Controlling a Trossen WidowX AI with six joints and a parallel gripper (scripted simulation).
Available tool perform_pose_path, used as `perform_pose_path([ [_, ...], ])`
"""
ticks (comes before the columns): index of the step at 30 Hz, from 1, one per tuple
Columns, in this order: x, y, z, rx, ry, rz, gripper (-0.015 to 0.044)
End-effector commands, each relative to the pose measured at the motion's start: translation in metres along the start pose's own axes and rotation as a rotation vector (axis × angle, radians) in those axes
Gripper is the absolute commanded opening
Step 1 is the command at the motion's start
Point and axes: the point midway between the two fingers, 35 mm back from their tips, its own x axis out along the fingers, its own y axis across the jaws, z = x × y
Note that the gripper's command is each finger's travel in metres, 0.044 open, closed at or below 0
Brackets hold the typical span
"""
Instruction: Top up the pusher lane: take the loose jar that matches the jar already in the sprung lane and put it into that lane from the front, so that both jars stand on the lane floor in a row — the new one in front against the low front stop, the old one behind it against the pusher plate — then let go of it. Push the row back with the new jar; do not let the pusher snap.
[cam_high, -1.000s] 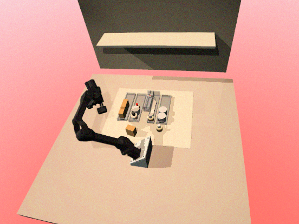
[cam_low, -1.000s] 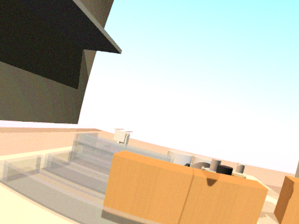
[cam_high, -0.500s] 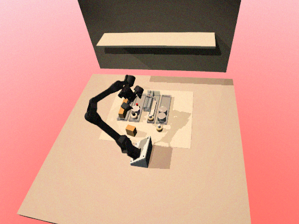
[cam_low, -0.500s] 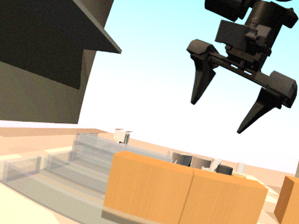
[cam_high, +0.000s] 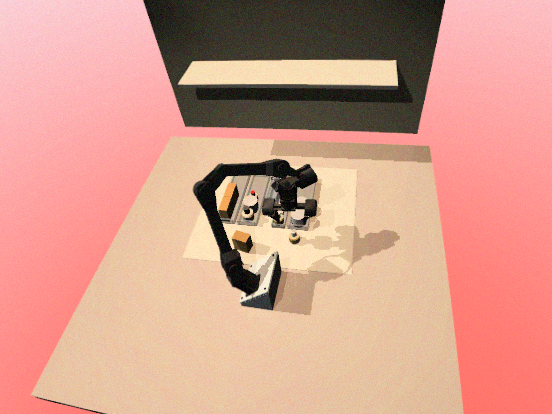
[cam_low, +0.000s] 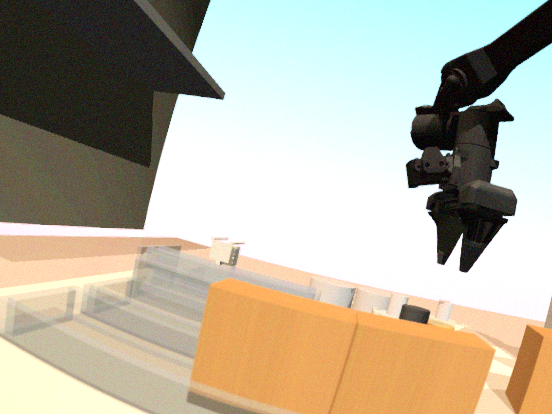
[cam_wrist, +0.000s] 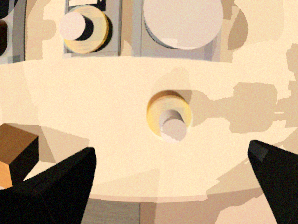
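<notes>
The loose jar (cam_high: 294, 238) (cam_wrist: 172, 129), with a round yellowish body and a narrow pale cap, stands on the mat in front of the lanes. A like jar (cam_high: 278, 219) (cam_wrist: 99, 30) stands near the front of the sprung lane (cam_wrist: 116, 49). The pusher plate behind it is mostly hidden by the arm in the top view and cut off in the wrist view. My gripper (cam_low: 453, 266) (cam_wrist: 176, 152) is open and empty, pointing down, high above the front of the lanes and the loose jar. In the wrist view the loose jar shows between and just beyond the fingertips.
Wide white-topped jars (cam_high: 299, 220) (cam_wrist: 183, 22) stand in the lane to the right. The lane to the left holds a black-capped jar (cam_low: 415, 313). Orange boxes (cam_high: 228, 200) (cam_low: 280, 345) fill the leftmost lane. A loose orange box (cam_high: 242, 240) (cam_wrist: 20, 145) stands left of the loose jar.
</notes>
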Motion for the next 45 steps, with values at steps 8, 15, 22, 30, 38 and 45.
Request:
perform_pose_path([
  [8, 0.010, -0.004, -0.008, 0.056, 0.016, 0.020, 0.0440],
  [15, 0.030, -0.004, -0.008, 0.056, 0.015, 0.021, 0.0440],
  [22, 0.052, -0.004, -0.009, 0.055, 0.015, 0.021, 0.0440],
  [30, 0.060, -0.004, -0.009, 0.055, 0.015, 0.021, 0.0440],
  [38, 0.074, -0.004, -0.009, 0.055, 0.015, 0.022, 0.0440],
  [45, 0.084, -0.003, -0.009, 0.055, 0.015, 0.023, 0.0440],
])
